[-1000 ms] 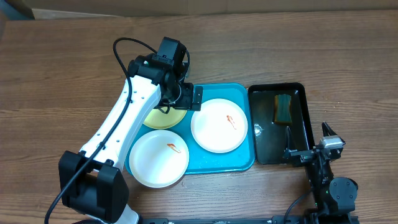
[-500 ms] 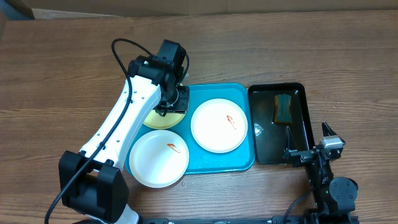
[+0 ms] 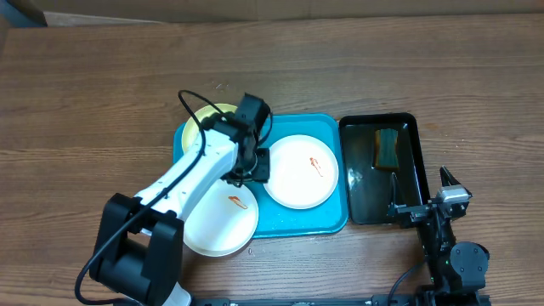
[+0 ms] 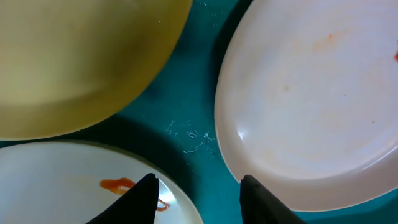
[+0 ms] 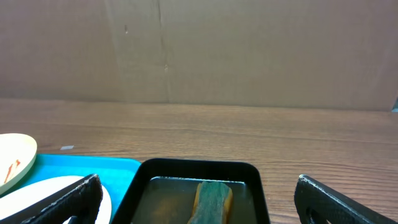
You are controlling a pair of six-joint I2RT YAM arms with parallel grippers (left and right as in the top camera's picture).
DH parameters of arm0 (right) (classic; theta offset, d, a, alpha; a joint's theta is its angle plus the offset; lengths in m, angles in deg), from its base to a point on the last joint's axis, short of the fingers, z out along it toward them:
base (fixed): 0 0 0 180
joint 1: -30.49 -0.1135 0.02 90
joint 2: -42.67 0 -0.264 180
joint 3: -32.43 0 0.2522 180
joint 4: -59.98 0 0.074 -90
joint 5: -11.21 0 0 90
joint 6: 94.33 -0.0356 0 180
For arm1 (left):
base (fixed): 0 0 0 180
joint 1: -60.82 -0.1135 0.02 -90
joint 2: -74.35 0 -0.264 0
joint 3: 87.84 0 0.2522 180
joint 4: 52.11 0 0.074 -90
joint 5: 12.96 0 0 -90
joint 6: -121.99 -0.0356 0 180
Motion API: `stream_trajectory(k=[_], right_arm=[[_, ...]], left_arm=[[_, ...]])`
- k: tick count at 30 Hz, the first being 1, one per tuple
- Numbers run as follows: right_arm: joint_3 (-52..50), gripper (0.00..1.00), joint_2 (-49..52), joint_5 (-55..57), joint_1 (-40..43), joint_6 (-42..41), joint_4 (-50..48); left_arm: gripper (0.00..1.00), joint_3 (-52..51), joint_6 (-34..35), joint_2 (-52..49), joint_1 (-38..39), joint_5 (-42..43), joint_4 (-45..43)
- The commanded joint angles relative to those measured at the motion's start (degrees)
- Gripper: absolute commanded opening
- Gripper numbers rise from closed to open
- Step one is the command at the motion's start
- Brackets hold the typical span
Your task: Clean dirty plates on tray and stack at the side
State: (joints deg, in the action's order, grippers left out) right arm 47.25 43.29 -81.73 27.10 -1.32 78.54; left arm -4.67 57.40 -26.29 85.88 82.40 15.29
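noting the yellow-green plate point(image 3: 212, 115) shifted to 11 o'clock on the tray point(image 3: 297, 223); my left end effector point(image 4: 198, 193) released, empty; smears remain.

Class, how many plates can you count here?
3: a pale yellow plate at the tray's far left corner, a white plate mid-tray, a second white plate overhanging its near left edge.

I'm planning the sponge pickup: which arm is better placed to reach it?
Right: the right tool, open, sits beside the black tub facing the sponge; the left tool hovers over the tray between plates.
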Motion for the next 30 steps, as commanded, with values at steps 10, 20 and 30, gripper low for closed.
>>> stream_trajectory(k=[10, 20, 30], right_arm=[[-0.61, 1.00, -0.46, 0.35, 0.26, -0.24, -0.17], [-0.61, 1.00, -0.46, 0.35, 0.26, -0.24, -0.17], [-0.61, 1.00, -0.46, 0.33, 0.26, -0.24, -0.33]], left_arm=[[0.43, -4.02, 3.63, -0.11, 2.95, 0.42, -7.91], [0.38, -4.55, 4.50, -3.21, 3.26, 0.00, -9.22], [0.35, -4.55, 4.63, -4.68, 2.47, 1.09, -10.29]])
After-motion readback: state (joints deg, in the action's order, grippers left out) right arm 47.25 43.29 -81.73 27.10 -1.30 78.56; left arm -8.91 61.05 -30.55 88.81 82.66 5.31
